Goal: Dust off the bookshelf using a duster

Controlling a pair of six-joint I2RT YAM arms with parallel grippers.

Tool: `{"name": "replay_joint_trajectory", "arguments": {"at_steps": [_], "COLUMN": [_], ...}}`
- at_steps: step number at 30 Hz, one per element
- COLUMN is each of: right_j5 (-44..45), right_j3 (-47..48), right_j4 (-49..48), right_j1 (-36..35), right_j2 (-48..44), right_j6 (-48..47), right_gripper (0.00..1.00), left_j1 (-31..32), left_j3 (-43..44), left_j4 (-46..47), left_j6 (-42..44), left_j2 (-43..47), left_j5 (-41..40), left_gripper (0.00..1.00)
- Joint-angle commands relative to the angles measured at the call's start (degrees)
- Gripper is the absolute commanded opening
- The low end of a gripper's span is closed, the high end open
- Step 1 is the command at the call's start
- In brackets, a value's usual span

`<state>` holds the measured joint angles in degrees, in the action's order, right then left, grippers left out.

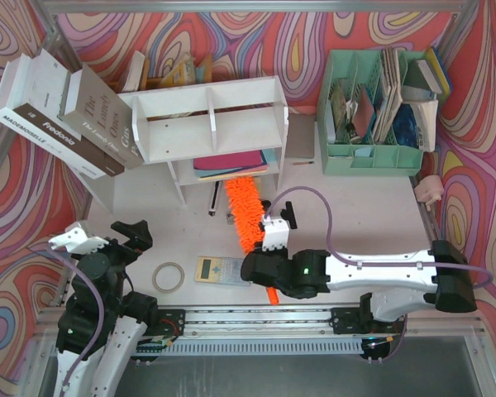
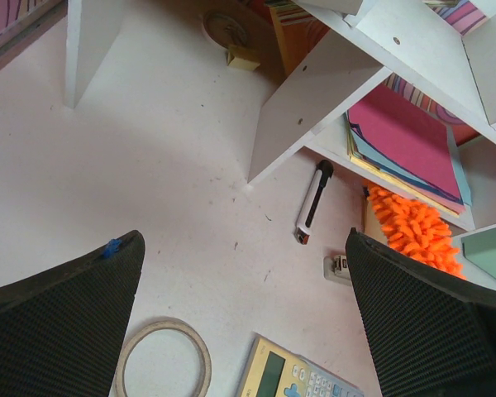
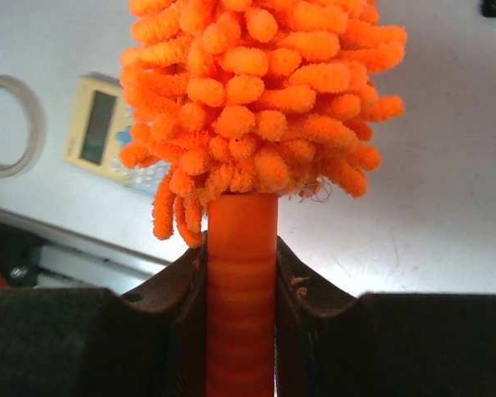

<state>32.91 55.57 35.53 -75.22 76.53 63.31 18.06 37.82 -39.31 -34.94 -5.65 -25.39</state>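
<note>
Risk lies in the loose papers (image 1: pixel 231 161): the duster (image 1: pixel 245 211), handle clamped in the right end effector (image 3: pixel 241 273), points at the lower tier of the bookshelf (image 1: pixel 207 116) and could drag them out. Meanwhile the left end effector (image 2: pixel 244 322) hangs with fingers apart, empty.

— What lies on the tabletop (image 1: pixel 355 223)?
— A ring of tape (image 1: pixel 169 277) just beside a calculator (image 1: pixel 221 269), both toward the near edge. Farther back there is a black-and-white marker (image 2: pixel 312 203).
— And along the back?
— On the right, a mint-green organiser (image 1: pixel 372 157) stuffed with booklets (titles too small to read). On the left, three big books (image 1: pixel 45 103) lean tilted; one spine reads "Fredonia".
</note>
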Motion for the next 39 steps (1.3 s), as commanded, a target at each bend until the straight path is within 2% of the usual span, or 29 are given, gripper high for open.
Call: {"name": "replay_joint_trajectory", "arguments": {"at_steps": [1,12,20,30,39], "right_j5": [2.74,-5.47,-5.45,-1.48,-4.23], "right_j3": [3.33,3.65,4.51,8.31,1.34], "right_j4": [-6.58,-19.49,-14.99,-15.8,-13.53], "right_j1": [-2.57,-3.88,-3.88,-5.9,-5.94], "right_j2": [1.6,10.02,13.67,7.51,10.38], "right_j6": [-8.78,-18.39,-15.65,-19.46,-14.33], "right_gripper": [0.0,0.0,0.0,0.0,0.0], "left_j1": [-0.23,-0.22,-0.22,-0.24,-0.27], "left_j3": [0.42,0.52,0.5,0.55,0.5], "left_j4": [0.11,0.2,0.21,0.2,0.2], "left_j6": [-0.02,-0.03,0.01,-0.02,-0.03], "left_j2": [0.11,-0.32,-0.24,-0.23,-0.41], "left_j5": [-0.87,-0.54,-0.65,-0.59,-0.63], "left_gripper": [0.98,0.98,0.98,0.98,0.98]}}
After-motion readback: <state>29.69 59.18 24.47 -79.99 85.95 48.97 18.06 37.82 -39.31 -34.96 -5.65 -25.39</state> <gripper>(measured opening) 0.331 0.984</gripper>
